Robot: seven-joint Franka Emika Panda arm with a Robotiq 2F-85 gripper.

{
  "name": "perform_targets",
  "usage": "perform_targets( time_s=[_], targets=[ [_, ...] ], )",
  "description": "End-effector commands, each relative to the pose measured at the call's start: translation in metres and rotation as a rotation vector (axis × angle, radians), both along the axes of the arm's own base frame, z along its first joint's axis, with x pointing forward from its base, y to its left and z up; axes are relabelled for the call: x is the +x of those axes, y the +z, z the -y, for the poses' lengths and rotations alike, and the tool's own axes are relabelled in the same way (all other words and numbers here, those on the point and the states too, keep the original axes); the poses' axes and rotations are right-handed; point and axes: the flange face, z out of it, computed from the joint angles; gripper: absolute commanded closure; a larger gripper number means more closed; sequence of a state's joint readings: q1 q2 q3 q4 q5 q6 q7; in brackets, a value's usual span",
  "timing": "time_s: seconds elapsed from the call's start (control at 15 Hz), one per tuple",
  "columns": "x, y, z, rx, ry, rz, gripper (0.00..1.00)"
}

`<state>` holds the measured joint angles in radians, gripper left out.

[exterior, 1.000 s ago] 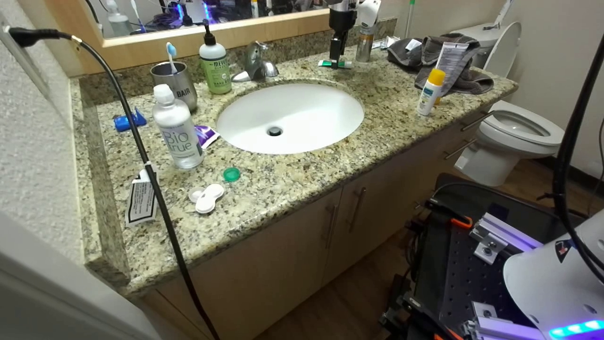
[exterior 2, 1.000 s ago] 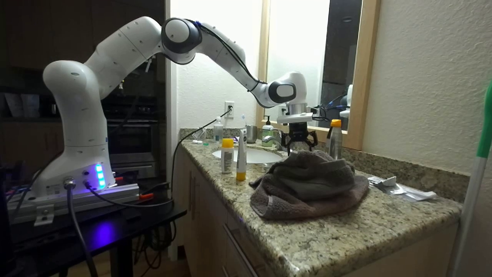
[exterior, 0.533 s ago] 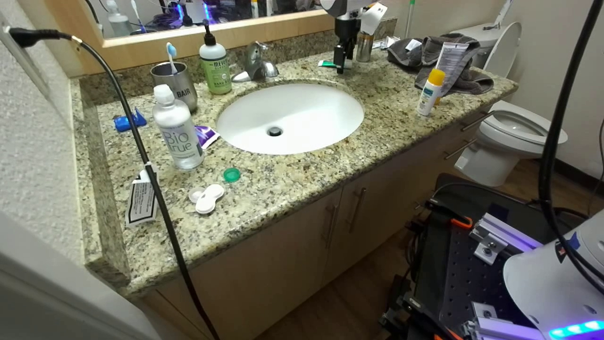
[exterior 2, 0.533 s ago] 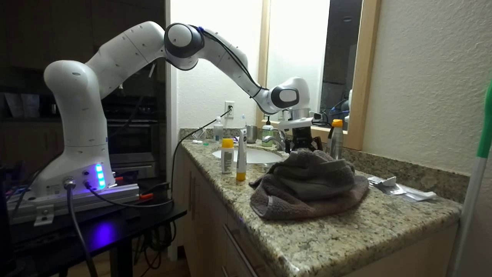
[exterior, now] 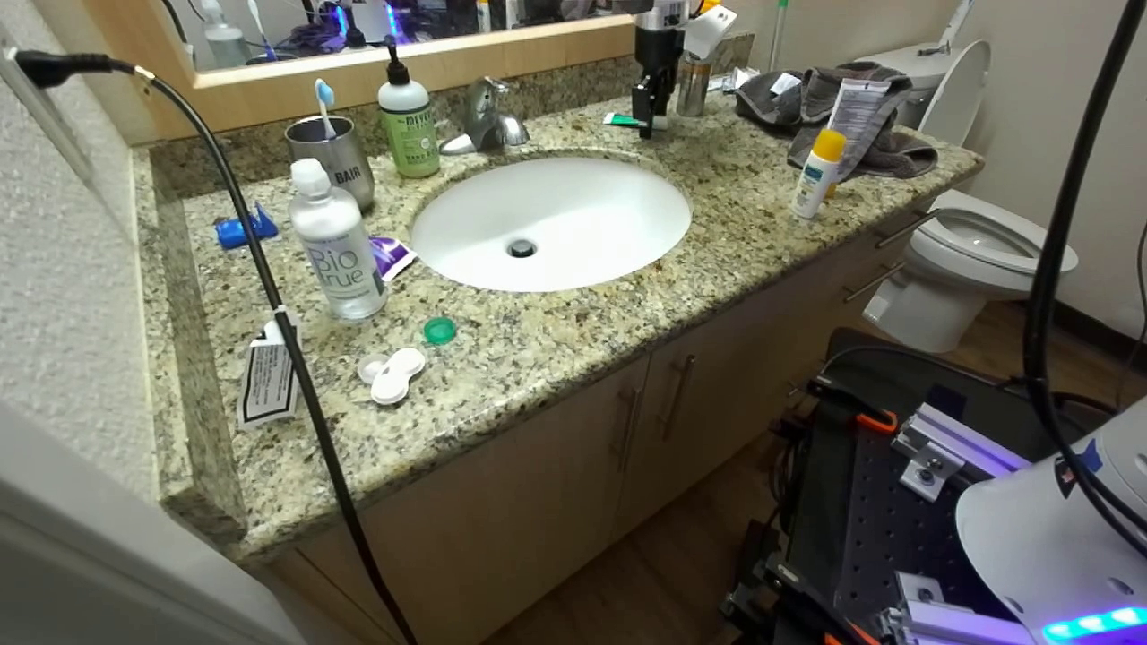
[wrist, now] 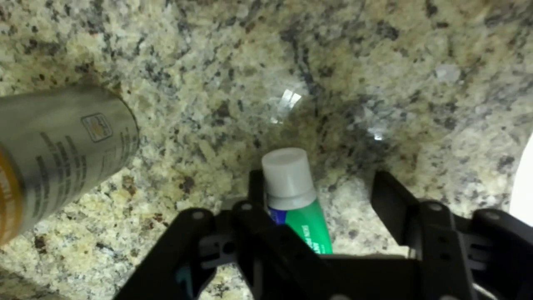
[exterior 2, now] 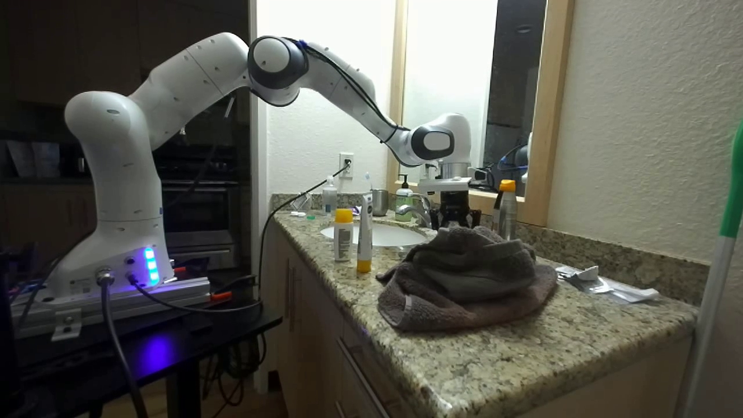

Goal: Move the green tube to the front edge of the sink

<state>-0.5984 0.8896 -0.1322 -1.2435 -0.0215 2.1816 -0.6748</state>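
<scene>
Granite countertop (exterior: 538, 331): beneath the pincer (wrist: 318, 187), which points downward with its jaws spread wide. Oval white sink (exterior: 573, 224): near the pincer, below and left of it in an exterior view. Gray towel (exterior 2: 458, 284): in front of the pincer in an exterior view, hiding its lower end. Silver can (wrist: 70, 158), yellow-capped: upright, just beside the pincer. Green tube (wrist: 310, 216): lying on the countertop, between the pincer's fingers (wrist: 393, 208) in the wrist view, its white cap (wrist: 287, 171) close to one finger, a gap toward the other; contact cannot be told.
</scene>
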Motion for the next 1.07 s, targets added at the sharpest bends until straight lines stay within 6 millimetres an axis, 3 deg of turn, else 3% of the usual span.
perform_targets(
  time_s=[0.0,0.33,0.47,0.6,0.8,1.0],
  targets=[
    [-0.002,-0.003,0.004,0.108,-0.028,0.015,0.62],
    [0.000,0.002,0.004,0.156,-0.053,0.030,0.97],
    [0.000,0.004,0.003,0.169,-0.056,0.052,0.93],
    [0.005,0.020,-0.004,0.150,-0.023,0.095,0.93],
    [0.012,0.073,-0.028,0.102,0.050,0.127,0.93],
    [0.001,0.113,-0.054,0.066,0.172,0.110,0.93]
  ],
)
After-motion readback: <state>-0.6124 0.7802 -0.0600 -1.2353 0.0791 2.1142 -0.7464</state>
